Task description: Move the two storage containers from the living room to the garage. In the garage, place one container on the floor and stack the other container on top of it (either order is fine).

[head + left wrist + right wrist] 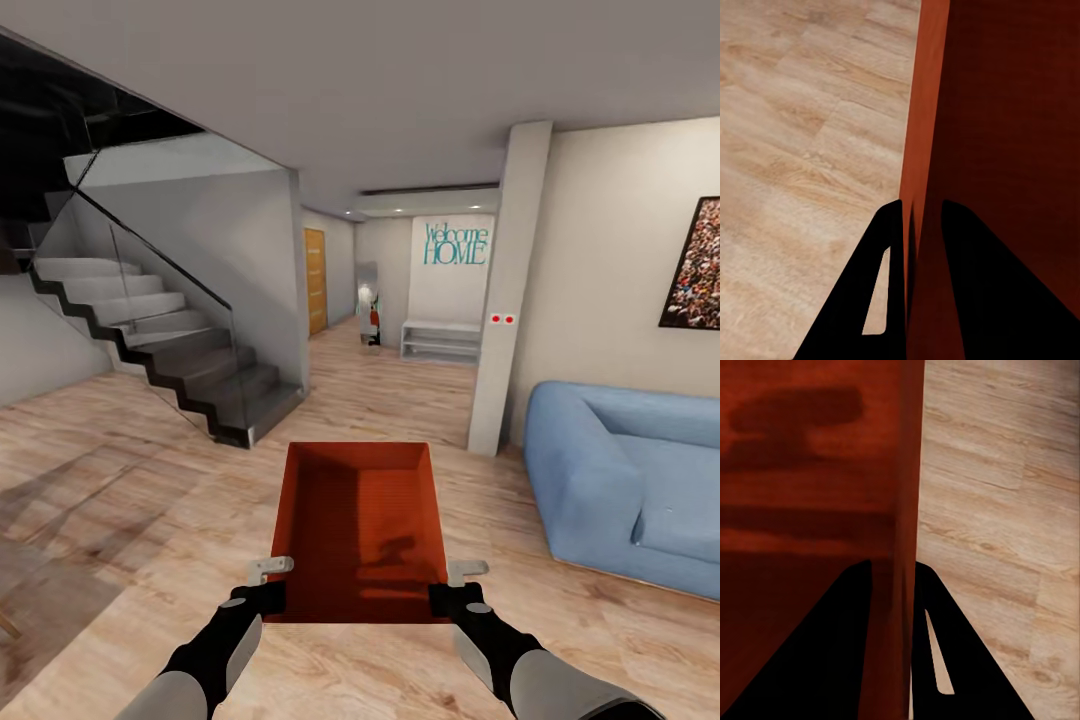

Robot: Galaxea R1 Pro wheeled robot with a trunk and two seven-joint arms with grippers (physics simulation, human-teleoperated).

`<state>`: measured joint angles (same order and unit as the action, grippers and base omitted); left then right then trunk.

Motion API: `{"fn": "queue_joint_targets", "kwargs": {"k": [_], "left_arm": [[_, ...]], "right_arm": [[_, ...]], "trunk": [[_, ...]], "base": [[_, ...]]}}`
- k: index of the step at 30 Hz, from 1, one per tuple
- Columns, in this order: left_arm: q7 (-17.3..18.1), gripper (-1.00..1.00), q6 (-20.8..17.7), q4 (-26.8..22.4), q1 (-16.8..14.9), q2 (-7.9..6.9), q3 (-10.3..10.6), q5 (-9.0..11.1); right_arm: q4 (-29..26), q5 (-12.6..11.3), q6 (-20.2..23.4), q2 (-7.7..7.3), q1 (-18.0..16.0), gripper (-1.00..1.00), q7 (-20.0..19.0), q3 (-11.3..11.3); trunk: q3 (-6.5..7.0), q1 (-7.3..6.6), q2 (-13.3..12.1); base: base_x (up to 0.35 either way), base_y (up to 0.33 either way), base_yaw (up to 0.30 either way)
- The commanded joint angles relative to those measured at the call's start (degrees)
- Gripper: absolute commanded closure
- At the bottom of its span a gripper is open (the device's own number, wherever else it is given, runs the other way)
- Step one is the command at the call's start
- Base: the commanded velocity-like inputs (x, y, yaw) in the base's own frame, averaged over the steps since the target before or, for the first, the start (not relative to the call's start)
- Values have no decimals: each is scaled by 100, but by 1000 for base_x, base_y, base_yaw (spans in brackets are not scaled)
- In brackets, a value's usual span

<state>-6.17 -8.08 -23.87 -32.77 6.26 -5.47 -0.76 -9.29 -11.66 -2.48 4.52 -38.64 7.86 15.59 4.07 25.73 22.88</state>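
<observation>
A red-orange storage container (pixel 360 525) hangs level in front of me above the living room's light wood-plank floor (pixel 120 480). My left gripper (pixel 268 592) is shut on its left wall near the close corner, and my right gripper (pixel 450 595) is shut on its right wall. In the left wrist view the left gripper (pixel 921 206) pinches the thin red wall (pixel 922 112) between its dark fingers. The right wrist view has the right gripper (pixel 892 564) clamped on the opposite wall (pixel 907 450). The bin's inside is empty. The second container, the garage and the concrete floor are out of view.
A blue sofa (pixel 620 480) stands at the right, beside a white pillar (pixel 510 290). A dark staircase with a glass rail (pixel 160 340) rises at the left. Between them a hallway runs ahead to an orange door (pixel 315 280) and a white bench (pixel 440 340).
</observation>
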Motion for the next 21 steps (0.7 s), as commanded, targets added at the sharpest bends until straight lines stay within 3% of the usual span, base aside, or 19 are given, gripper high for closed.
{"fn": "queue_joint_targets", "kwargs": {"k": [1, 21], "left_arm": [[-121, 100, 8, -31, -1, -107, -51, -113], [-118, 100, 8, -29, -1, -107, -51, -117]], "right_arm": [[24, -99, -26, -3, -3, 100, 31, -56], [24, -108, -24, -3, -3, 100, 22, -56]], "trunk": [[-2, 5, 4], [-2, 5, 4]], "base": [[322, 0, 0], [322, 0, 0]]}}
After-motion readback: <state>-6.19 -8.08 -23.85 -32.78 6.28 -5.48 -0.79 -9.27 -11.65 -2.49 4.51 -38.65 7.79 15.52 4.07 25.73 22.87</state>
